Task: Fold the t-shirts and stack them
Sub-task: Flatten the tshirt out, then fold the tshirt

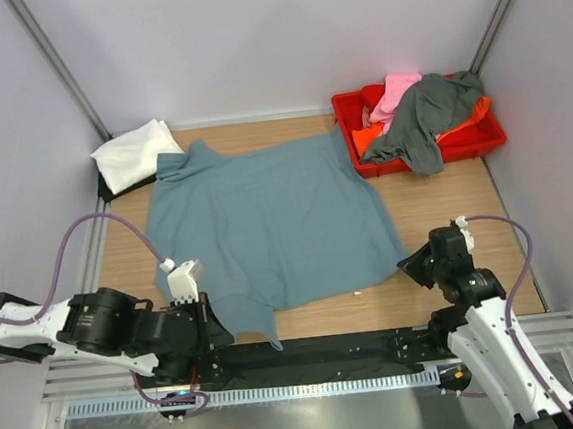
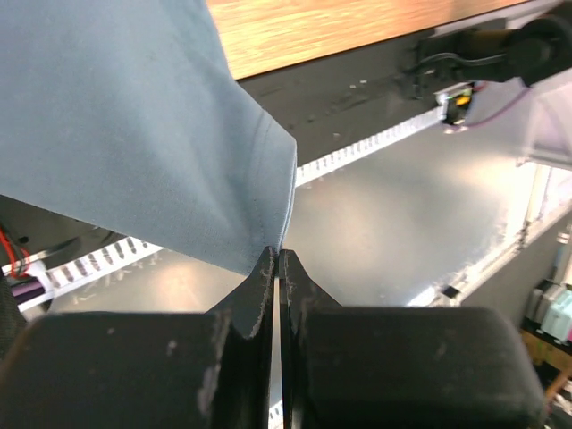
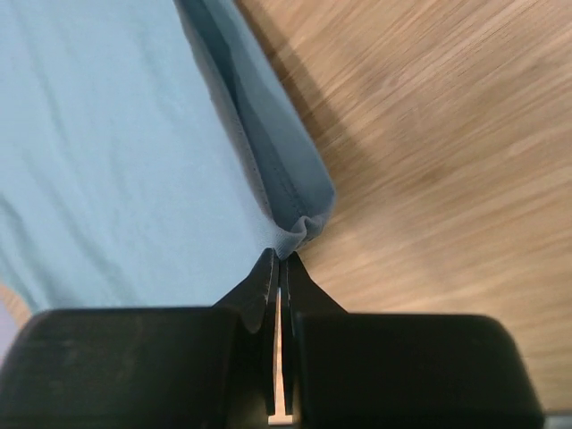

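The large dusty blue-grey t-shirt (image 1: pixel 267 216) lies spread on the wooden table. My left gripper (image 1: pixel 217 333) is shut on its near left hem, and the left wrist view shows the cloth (image 2: pixel 134 134) pinched at the fingertips of the gripper (image 2: pixel 279 256). My right gripper (image 1: pixel 408 264) is shut on the near right corner, where the bunched cloth (image 3: pixel 116 134) meets the tips of the gripper (image 3: pixel 281 259). A folded white t-shirt (image 1: pixel 136 152) lies at the back left. Pink (image 1: pixel 396 92), dark grey (image 1: pixel 428 112) and orange (image 1: pixel 366 142) t-shirts are heaped in the crate.
The red plastic crate (image 1: pixel 481 142) stands at the back right corner. Bare wood (image 1: pixel 448 220) shows to the right of the spread shirt. A black rail (image 1: pixel 329 351) and a metal shelf run along the near edge. Grey walls close in three sides.
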{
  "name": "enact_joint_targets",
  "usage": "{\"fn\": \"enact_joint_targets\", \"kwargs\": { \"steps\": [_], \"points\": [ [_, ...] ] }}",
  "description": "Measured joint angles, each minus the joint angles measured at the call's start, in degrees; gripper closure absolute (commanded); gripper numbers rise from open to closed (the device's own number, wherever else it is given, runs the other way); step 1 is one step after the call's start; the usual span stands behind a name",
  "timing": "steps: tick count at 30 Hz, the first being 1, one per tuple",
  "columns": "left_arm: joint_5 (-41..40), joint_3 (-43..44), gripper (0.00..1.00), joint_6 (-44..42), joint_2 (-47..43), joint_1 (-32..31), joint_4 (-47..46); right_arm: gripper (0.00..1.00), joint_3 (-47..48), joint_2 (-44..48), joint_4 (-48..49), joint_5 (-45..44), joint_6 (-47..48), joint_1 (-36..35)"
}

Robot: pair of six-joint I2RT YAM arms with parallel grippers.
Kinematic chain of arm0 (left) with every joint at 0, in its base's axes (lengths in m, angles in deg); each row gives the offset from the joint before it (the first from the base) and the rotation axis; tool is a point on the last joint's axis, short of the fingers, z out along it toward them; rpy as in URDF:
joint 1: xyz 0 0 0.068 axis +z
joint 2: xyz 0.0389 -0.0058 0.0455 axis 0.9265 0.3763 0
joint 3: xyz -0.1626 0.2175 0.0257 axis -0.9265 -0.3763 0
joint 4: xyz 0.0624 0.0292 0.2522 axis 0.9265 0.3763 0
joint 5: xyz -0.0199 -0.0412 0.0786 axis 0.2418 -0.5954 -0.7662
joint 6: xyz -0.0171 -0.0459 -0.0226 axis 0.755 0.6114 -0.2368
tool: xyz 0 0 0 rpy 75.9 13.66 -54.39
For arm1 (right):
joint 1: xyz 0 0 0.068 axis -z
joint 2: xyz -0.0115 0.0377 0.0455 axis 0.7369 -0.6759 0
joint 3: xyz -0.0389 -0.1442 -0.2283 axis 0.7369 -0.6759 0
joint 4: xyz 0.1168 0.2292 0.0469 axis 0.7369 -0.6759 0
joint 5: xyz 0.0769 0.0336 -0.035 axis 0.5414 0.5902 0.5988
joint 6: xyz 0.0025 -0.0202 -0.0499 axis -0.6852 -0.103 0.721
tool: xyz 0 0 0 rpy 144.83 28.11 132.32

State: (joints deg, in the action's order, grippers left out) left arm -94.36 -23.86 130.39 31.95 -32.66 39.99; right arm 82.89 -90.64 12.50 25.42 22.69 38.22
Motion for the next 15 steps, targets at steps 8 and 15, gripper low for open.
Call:
{"fn": "enact_joint_targets", "kwargs": {
  "steps": [8, 15],
  "points": [
    [-3.26, 5.60, 1.00, -1.36, 0.31, -0.07, 0.28, 0.99, 13.99, 8.28, -14.12, 1.03, 0.22, 0.00],
    [-10.93, 8.39, 1.00, -1.92, -0.17, -0.11, 0.44, 0.99, 17.42, -2.29, -14.43, 2.08, 4.02, 0.00]
  ]
}}
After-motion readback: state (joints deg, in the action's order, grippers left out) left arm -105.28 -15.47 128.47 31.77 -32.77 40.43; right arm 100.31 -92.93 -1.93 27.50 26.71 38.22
